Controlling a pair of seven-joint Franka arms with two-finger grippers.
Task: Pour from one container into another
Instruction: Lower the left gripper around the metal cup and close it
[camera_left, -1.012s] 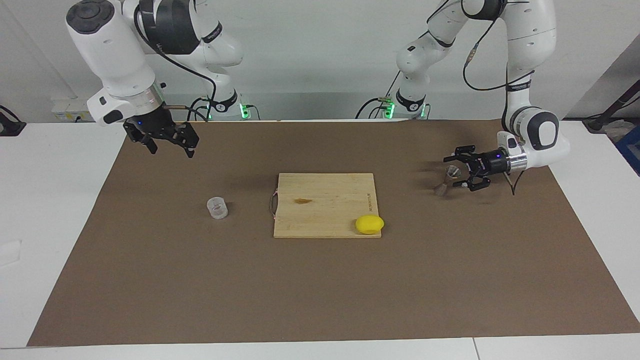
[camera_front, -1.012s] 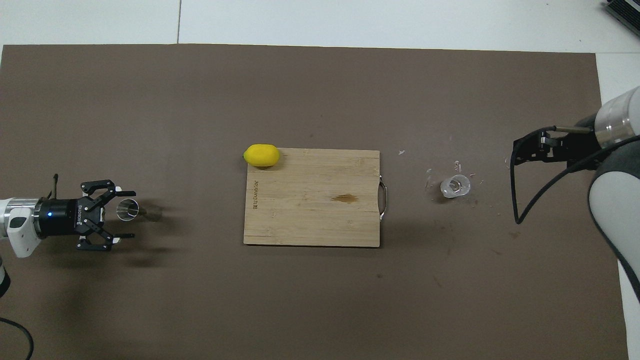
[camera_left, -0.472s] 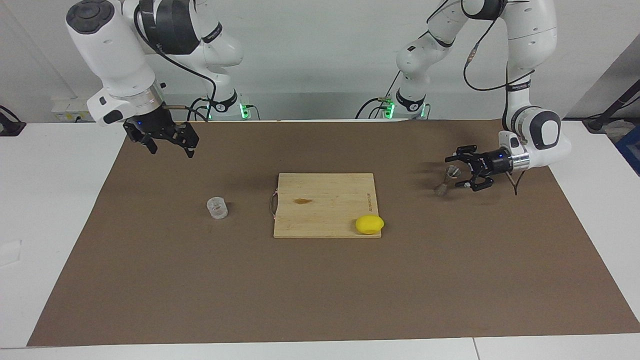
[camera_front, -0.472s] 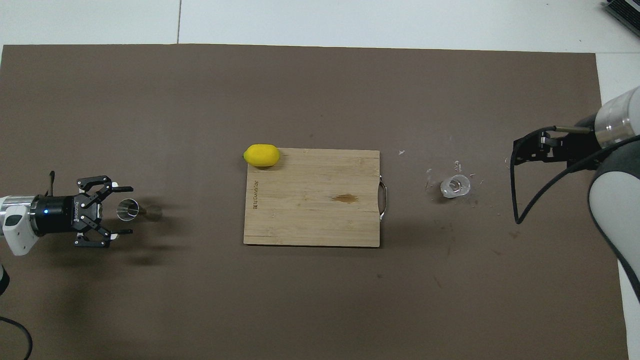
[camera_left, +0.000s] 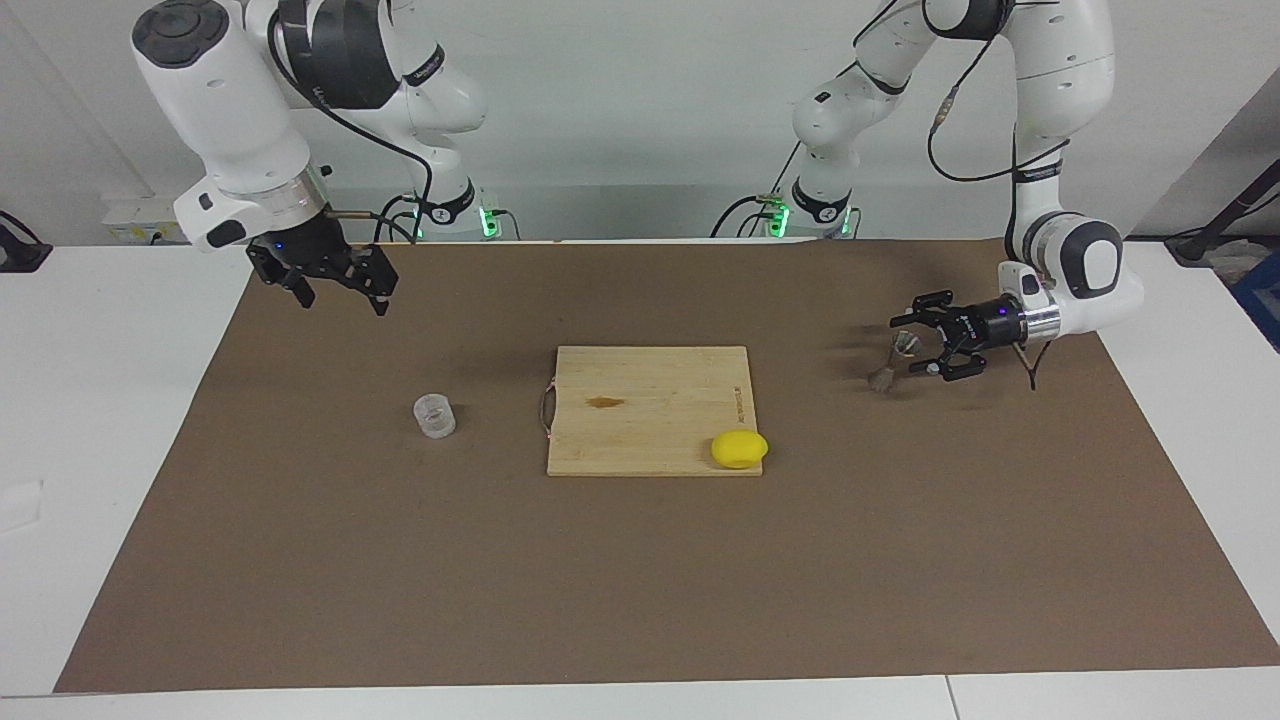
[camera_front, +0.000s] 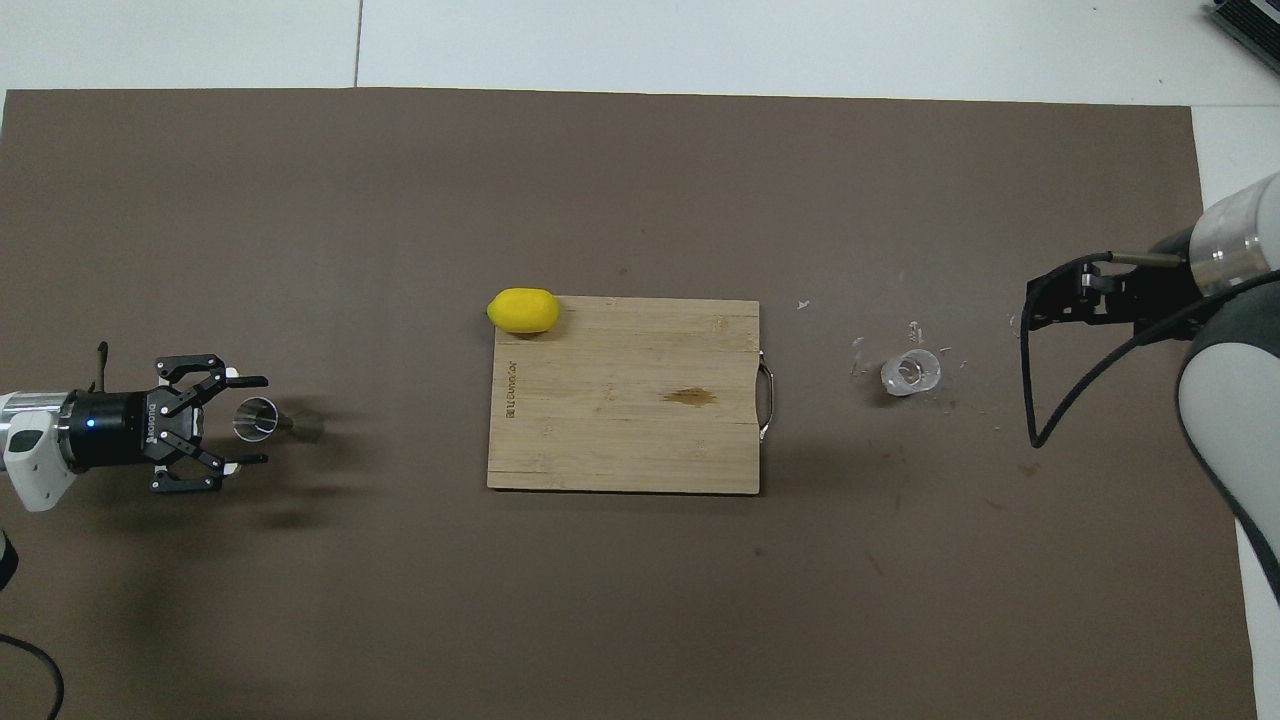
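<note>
The clear squat cup (camera_left: 434, 416) stands on the brown mat toward the right arm's end; it also shows in the overhead view (camera_front: 910, 371). The metal jigger (camera_left: 893, 360) stands on the mat toward the left arm's end, its open top (camera_front: 256, 420) facing up. My left gripper (camera_left: 910, 346) lies level and low, open, with the jigger's upper cone between its fingertips; I cannot tell whether they touch it. My right gripper (camera_left: 340, 296) hangs open and empty in the air over the mat toward the right arm's end, apart from the cup.
A wooden cutting board (camera_left: 650, 400) with a metal handle lies mid-mat. A yellow lemon (camera_left: 739, 448) rests on the board's corner farthest from the robots, toward the left arm's end. Small white flecks lie around the cup.
My left gripper has drawn back slightly toward its end of the table and its fingers look a little narrower. The jigger, the cup and the right arm have not moved.
</note>
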